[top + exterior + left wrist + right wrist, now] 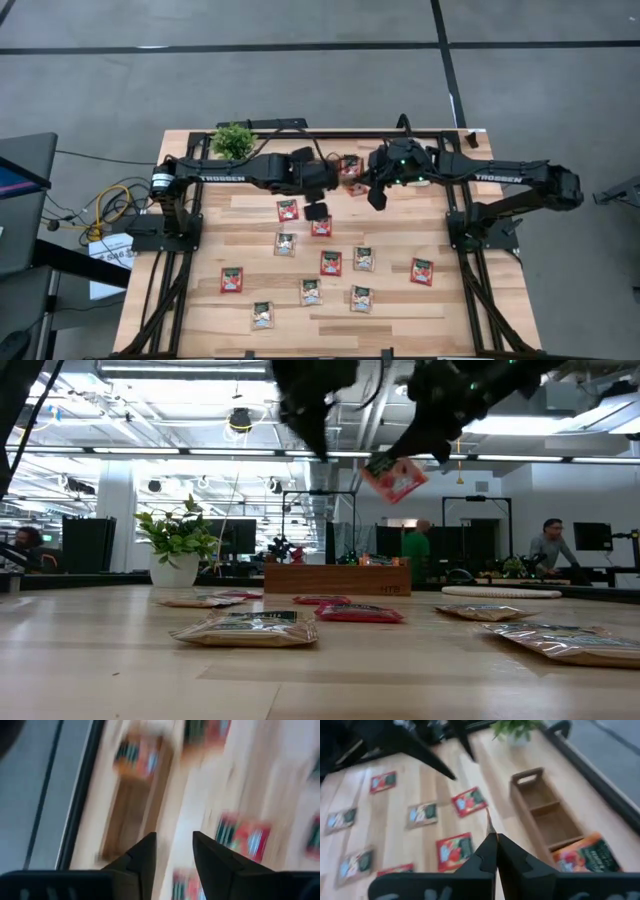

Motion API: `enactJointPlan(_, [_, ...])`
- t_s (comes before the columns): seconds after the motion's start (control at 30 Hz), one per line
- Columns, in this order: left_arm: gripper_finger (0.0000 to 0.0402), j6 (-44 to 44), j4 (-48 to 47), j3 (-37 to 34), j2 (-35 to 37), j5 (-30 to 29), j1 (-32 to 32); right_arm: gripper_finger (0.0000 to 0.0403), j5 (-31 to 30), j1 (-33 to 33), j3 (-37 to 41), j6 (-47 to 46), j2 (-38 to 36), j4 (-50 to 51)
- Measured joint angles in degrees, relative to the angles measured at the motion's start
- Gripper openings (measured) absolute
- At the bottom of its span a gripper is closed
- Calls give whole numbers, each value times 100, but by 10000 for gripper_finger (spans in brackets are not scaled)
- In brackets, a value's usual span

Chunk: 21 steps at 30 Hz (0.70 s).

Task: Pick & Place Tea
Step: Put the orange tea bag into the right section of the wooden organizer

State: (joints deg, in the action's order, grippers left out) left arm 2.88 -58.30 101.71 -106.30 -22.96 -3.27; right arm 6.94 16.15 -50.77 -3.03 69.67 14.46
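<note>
Carrying a red sachet (397, 477) pinched edge-on, the right gripper (378, 196) hangs above the wooden tray (545, 815), which holds one orange sachet (587, 852). The left gripper (318, 212) hovers, jaws apart and empty. Some ten sachets (332, 262) remain on the table (400, 318).

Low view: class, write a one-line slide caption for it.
Right gripper holds a red tea sachet in the air above the table.

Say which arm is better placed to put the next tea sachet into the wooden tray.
Right. The right gripper is shut on a red sachet, lifted off the table, with the wooden tray just ahead of it. The left gripper is open and empty.
</note>
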Motion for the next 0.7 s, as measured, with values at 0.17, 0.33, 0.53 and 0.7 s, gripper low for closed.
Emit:
enactJointPlan(0.17, [122, 553, -628, -364, 18, -46, -41, 0, 25, 516, 512, -289, 4, -1142])
enactJointPlan(0.33, [122, 421, -14, -1289, 269, 10, -176, 0, 43, 1016, 927, -601, 25, -2171])
enactJointPlan(0.53, [122, 306, 428, -2173, 798, 425, -517, 0, 46, 1269, 1046, -752, 767, -3371])
enactJointPlan(0.7, [122, 272, 841, -2751, 1513, 674, -799, 0, 44, 1531, 1046, -951, 1577, -3845])
